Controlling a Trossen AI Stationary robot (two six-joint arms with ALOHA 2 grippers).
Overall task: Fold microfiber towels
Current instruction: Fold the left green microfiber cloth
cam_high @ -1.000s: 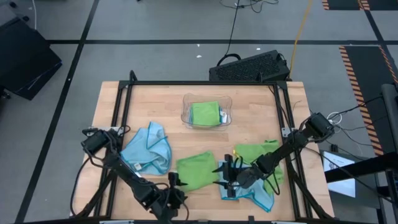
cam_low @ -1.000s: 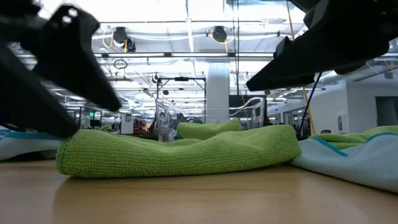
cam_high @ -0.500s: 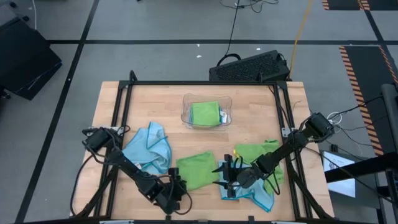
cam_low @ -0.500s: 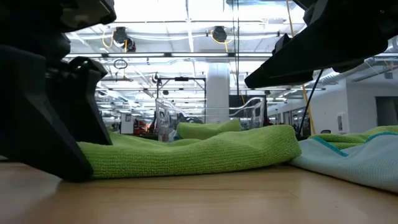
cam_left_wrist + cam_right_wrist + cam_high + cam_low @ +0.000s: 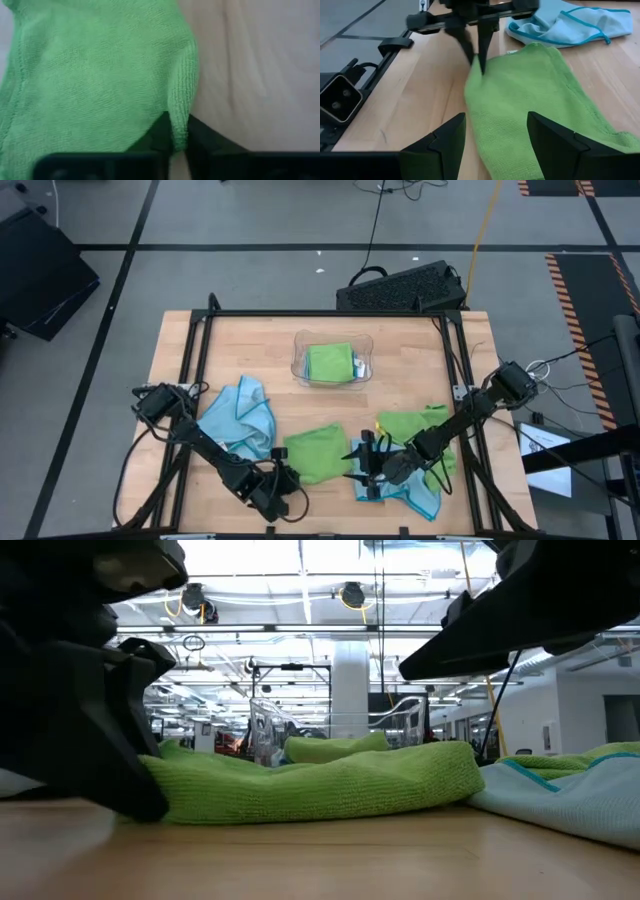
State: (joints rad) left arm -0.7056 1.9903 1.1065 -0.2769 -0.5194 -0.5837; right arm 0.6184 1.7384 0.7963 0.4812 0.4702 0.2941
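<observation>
Green towel lies near the tabletop's front edge, mid-width; left tool is pinched on its near-left corner, right tool is half open over the opposite edge, so the next move is probably carrying that corner across to fold.

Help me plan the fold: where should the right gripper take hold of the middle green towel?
Probably the green towel's near edge at the right gripper's end, coming in low and level. It lies flat there, and the left gripper already pinches the near-left corner.
</observation>
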